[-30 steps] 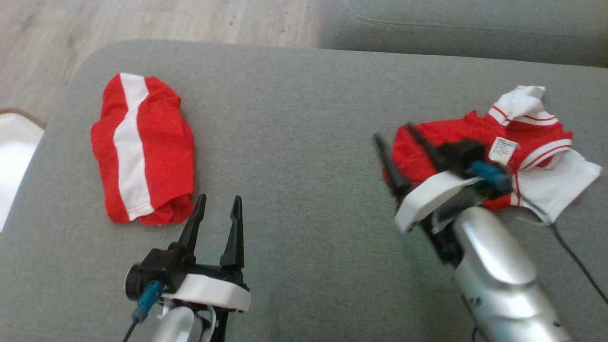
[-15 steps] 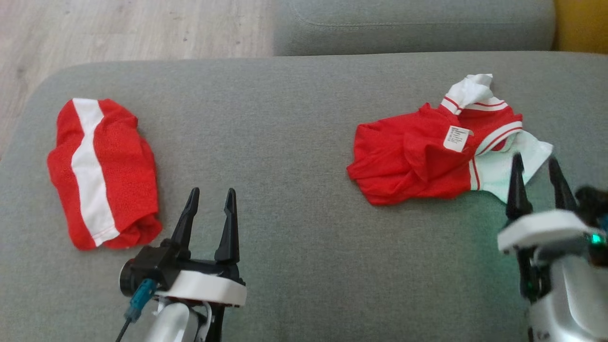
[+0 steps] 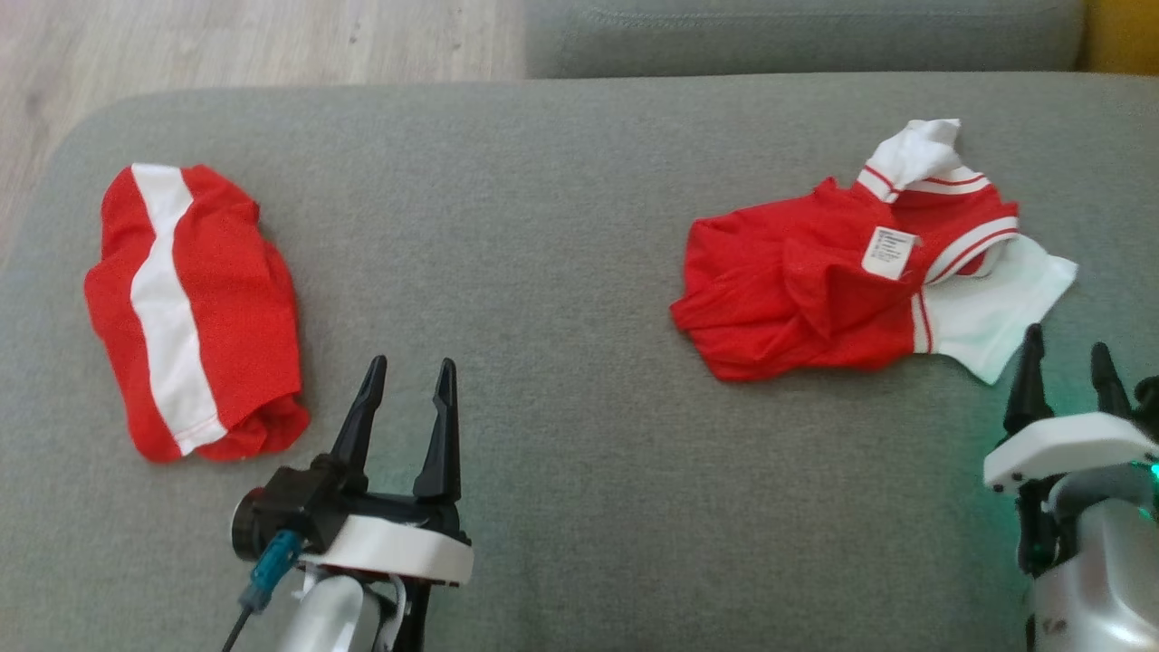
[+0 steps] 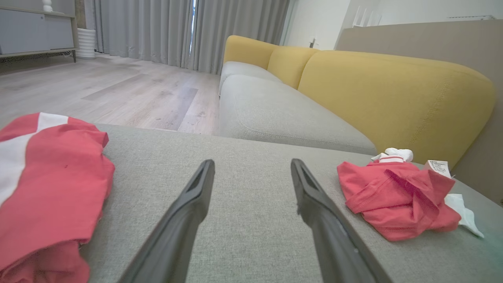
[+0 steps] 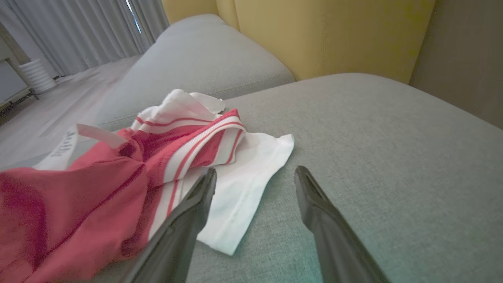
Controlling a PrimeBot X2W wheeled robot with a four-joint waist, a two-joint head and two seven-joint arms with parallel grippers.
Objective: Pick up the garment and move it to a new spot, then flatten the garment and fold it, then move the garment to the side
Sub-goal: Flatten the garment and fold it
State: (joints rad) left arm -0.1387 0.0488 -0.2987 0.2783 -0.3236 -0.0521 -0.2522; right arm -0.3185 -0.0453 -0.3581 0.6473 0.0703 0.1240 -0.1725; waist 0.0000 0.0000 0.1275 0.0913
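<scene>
A grey sofa seat [image 3: 561, 226] spreads before me, wood floor [image 3: 226, 36] beyond it. The crumpled red-and-white shirt [image 3: 815, 290] lies on its right side, label [image 3: 889, 252] up. My right fingers [image 3: 1028, 385] stand apart, empty, just beside its white sleeve [image 3: 987, 312]. My left fingers [image 3: 444, 426] are apart too, empty, near a folded red garment [image 3: 190, 308] at the left.
</scene>
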